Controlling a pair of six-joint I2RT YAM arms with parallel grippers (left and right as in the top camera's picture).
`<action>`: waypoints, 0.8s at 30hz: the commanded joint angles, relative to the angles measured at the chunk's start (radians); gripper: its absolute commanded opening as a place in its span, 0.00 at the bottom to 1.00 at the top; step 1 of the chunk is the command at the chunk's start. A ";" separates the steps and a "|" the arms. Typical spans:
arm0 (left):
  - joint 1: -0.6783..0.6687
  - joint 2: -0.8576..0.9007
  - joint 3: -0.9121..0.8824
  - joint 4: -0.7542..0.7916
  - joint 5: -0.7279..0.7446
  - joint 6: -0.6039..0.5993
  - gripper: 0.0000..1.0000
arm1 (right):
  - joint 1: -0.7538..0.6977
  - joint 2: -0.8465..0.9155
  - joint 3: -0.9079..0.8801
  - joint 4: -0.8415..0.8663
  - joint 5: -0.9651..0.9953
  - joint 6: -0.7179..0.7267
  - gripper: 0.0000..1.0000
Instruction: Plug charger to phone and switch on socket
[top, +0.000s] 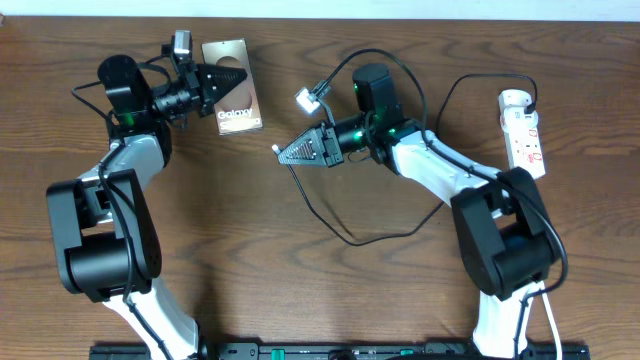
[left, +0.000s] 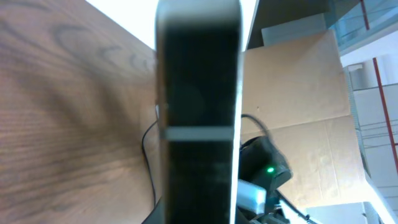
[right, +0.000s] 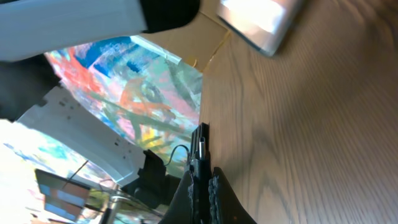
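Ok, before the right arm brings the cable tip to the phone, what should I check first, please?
1. Left gripper shut on the phone: ok.
2. Right gripper shut on the charger tip: ok.
3. Space between tip and phone free of other things: ok.
4. Phone's port turned toward the tip: cannot tell.
5. Slack in the cable: ok, it lies in a loose loop.
6. Socket switched on: cannot tell.

Overhead, the light is even and fairly bright, and soft shadows fall on the table (top: 300, 300). My left wrist view is blurred, the phone (left: 199, 81) a dark out-of-focus slab. My right wrist view smears, with white glare at the top, right of centre.
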 joint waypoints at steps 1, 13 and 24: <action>-0.009 -0.004 -0.005 0.071 -0.045 -0.080 0.07 | -0.008 0.022 0.007 0.016 -0.020 0.075 0.01; -0.063 -0.004 -0.005 0.221 -0.148 -0.275 0.07 | -0.011 0.023 0.007 0.293 0.064 0.325 0.01; -0.117 -0.004 -0.005 0.250 -0.289 -0.316 0.07 | -0.011 0.025 0.007 0.416 0.190 0.525 0.01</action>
